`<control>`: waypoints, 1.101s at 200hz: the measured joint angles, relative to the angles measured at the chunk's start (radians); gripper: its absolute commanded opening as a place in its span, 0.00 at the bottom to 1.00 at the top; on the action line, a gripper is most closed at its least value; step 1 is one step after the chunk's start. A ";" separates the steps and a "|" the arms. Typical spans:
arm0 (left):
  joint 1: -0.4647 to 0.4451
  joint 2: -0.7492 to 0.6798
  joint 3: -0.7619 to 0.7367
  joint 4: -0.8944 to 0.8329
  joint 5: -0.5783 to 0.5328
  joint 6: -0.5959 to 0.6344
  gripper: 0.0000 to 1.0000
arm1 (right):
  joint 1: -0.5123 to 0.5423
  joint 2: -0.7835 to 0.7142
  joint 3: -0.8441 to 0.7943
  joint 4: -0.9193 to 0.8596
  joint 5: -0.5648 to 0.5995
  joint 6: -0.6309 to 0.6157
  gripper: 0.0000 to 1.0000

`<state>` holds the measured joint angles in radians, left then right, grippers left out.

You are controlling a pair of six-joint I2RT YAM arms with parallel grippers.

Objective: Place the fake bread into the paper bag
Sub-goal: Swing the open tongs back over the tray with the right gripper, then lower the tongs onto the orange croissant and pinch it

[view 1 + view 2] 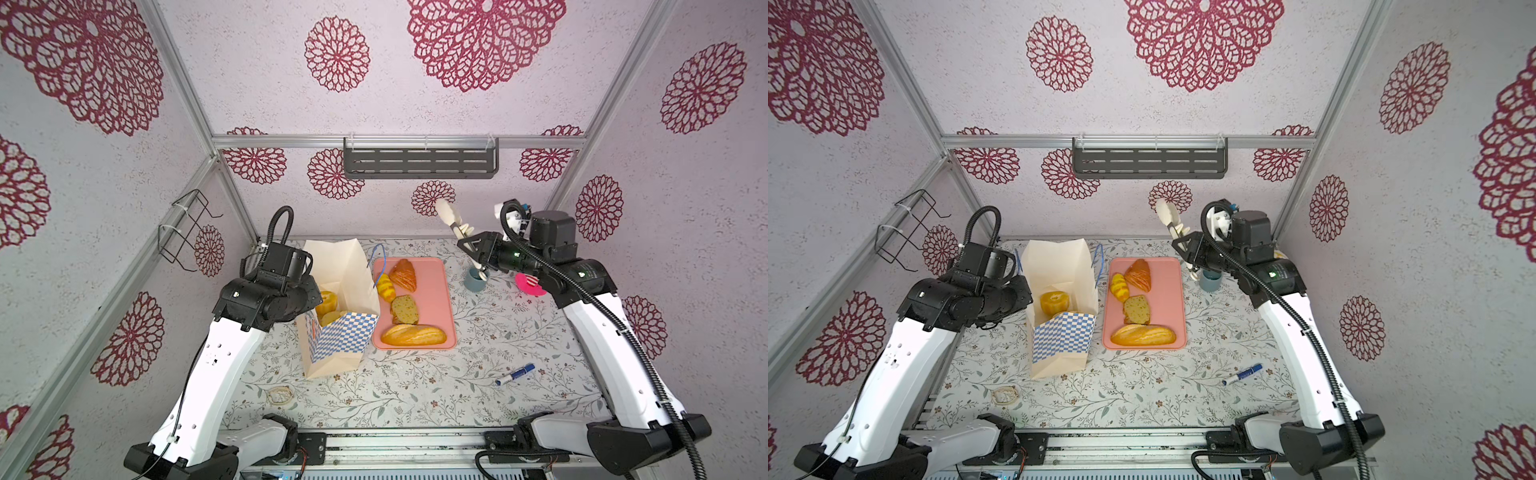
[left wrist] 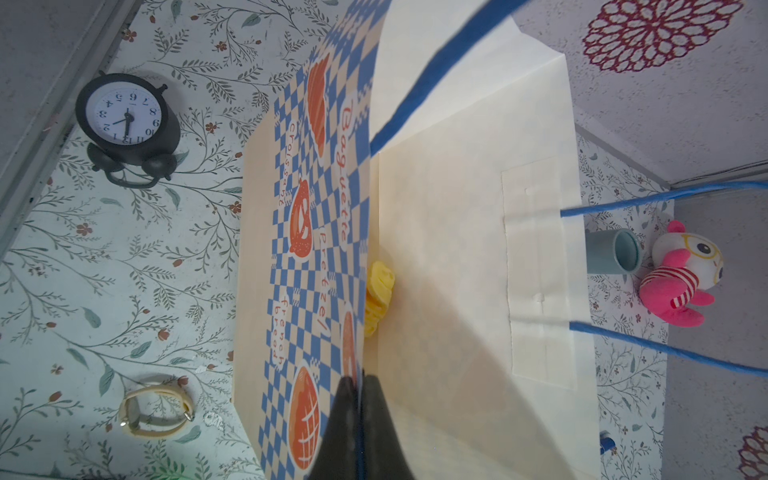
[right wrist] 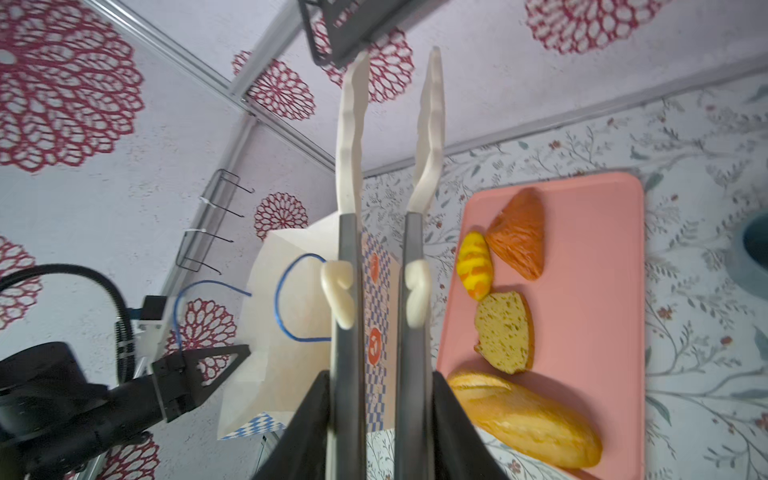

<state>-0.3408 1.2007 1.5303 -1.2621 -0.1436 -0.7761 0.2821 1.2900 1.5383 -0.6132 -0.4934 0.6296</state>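
The cream paper bag (image 1: 332, 332) with a blue-checked band stands open left of the pink tray (image 1: 436, 299). A yellow fluted ring (image 1: 1052, 302) lies inside the bag. On the tray lie a brown croissant (image 1: 403, 274), a yellow croissant (image 1: 385, 286), a speckled slice (image 1: 404, 309) and a long loaf (image 1: 413, 334). My left gripper (image 2: 359, 380) is shut on the bag's left rim. My right gripper (image 3: 379, 376) holds the grey handles of white-tipped tongs (image 1: 451, 218), raised above the table's back right. Nothing is between the tong tips.
A blue-grey cup (image 1: 476, 279) and a pink plush toy (image 1: 530, 284) sit under the right arm. A blue marker (image 1: 515, 374) lies front right, a watch (image 1: 280, 395) front left. A black clock (image 2: 126, 120) stands left of the bag. A shelf (image 1: 419, 160) hangs on the back wall.
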 measured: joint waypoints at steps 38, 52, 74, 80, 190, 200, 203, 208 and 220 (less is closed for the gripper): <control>0.000 -0.003 -0.007 0.002 0.002 0.000 0.00 | -0.021 0.062 -0.216 0.035 -0.031 0.002 0.36; 0.000 -0.005 -0.009 0.002 0.003 0.000 0.00 | -0.021 0.093 -0.271 0.055 -0.042 0.002 0.36; -0.001 -0.005 -0.009 0.005 0.003 0.000 0.00 | -0.021 0.143 -0.327 0.093 -0.068 0.008 0.37; -0.001 -0.005 -0.009 0.005 0.003 0.000 0.00 | -0.021 0.155 -0.337 0.108 -0.076 0.011 0.37; -0.002 -0.005 -0.013 0.009 0.001 0.000 0.00 | -0.017 0.435 -0.289 0.235 -0.140 0.017 0.46; -0.002 -0.005 -0.013 0.009 0.000 0.000 0.00 | -0.017 0.457 -0.271 0.235 -0.140 0.015 0.47; -0.002 -0.005 -0.013 0.009 -0.001 0.000 0.00 | -0.016 0.464 -0.266 0.235 -0.141 0.014 0.47; -0.002 -0.005 -0.013 0.009 -0.001 0.000 0.00 | -0.015 0.474 -0.257 0.235 -0.141 0.013 0.47; -0.002 -0.005 -0.013 0.009 -0.002 -0.002 0.00 | -0.013 0.499 -0.235 0.234 -0.141 0.006 0.47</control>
<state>-0.3424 1.1961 1.5173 -1.2533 -0.1452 -0.7776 0.2691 1.7893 1.3033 -0.3790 -0.6346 0.6361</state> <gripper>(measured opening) 0.050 0.471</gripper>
